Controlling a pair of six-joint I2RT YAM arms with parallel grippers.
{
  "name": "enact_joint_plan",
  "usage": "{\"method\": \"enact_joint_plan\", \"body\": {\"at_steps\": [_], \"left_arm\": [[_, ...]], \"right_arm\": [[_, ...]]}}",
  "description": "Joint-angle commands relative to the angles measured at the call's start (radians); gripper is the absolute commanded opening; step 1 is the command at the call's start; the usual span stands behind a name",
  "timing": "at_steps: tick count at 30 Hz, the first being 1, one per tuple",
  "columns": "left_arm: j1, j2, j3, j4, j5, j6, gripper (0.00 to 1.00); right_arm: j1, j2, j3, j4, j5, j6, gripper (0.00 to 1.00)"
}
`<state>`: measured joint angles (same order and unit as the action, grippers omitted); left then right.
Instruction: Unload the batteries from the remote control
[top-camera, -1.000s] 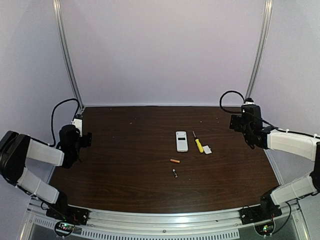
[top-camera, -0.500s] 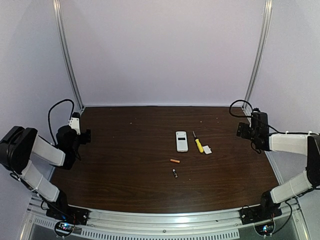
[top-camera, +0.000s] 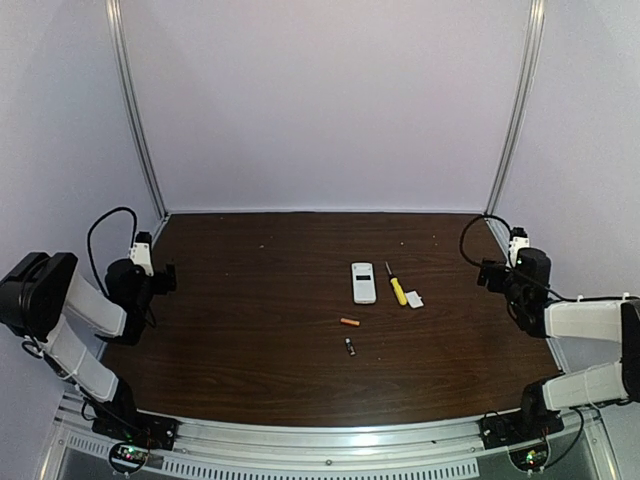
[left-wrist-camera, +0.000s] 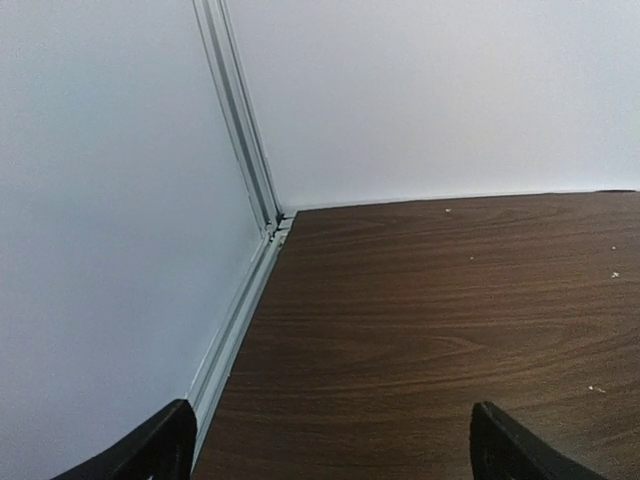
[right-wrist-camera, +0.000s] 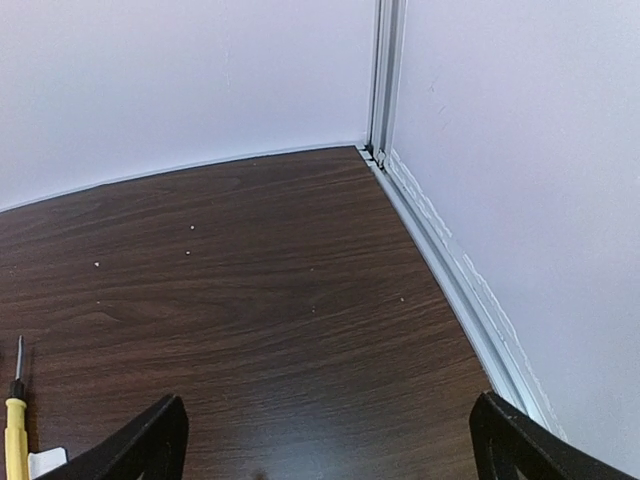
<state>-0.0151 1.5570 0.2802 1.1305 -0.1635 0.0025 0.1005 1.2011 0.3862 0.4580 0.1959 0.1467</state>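
Note:
The white remote control (top-camera: 363, 282) lies flat near the middle of the dark wooden table. In front of it lie the two batteries, apart from it: an orange-copper one (top-camera: 349, 322) and a dark one (top-camera: 350, 346). My left gripper (top-camera: 165, 275) hangs at the table's left edge, far from them, open and empty; in the left wrist view (left-wrist-camera: 330, 455) only bare wood lies between its fingertips. My right gripper (top-camera: 487, 272) is at the right edge, open and empty as well, with bare wood between its fingertips in the right wrist view (right-wrist-camera: 325, 450).
A yellow-handled screwdriver (top-camera: 397, 287) and a small white cover piece (top-camera: 415, 299) lie just right of the remote. The screwdriver (right-wrist-camera: 14, 420) also shows at the right wrist view's lower left. Aluminium rails (left-wrist-camera: 245, 290) and white walls border the table.
Both arms have drawn back and lowered toward the table's side edges, the left toward the left, the right toward the right. The remote, batteries and tools have not moved.

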Motion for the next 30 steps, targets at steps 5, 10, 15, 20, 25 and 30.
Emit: {"method": "enact_joint_plan", "body": {"at_steps": [5,10,15,20,25,30], "left_arm": [[0.006,0.01,-0.013,0.094,0.05,-0.025,0.97],[0.006,0.012,-0.013,0.101,0.053,-0.023,0.97],[0.006,0.011,-0.013,0.101,0.054,-0.022,0.98],[0.006,0.012,-0.013,0.102,0.054,-0.022,0.97],[0.006,0.012,-0.014,0.102,0.054,-0.022,0.97],[0.006,0.011,-0.013,0.101,0.055,-0.022,0.97]], "right_arm": [[-0.011,-0.01,-0.154,0.352,-0.01,-0.104,1.0],[-0.016,0.033,-0.156,0.413,-0.023,-0.123,1.0],[-0.022,0.084,-0.16,0.515,-0.054,-0.121,1.0],[-0.022,0.158,-0.141,0.601,-0.094,-0.122,1.0],[-0.025,0.219,-0.118,0.629,-0.113,-0.133,1.0],[-0.03,0.261,-0.133,0.699,-0.121,-0.133,1.0]]}}
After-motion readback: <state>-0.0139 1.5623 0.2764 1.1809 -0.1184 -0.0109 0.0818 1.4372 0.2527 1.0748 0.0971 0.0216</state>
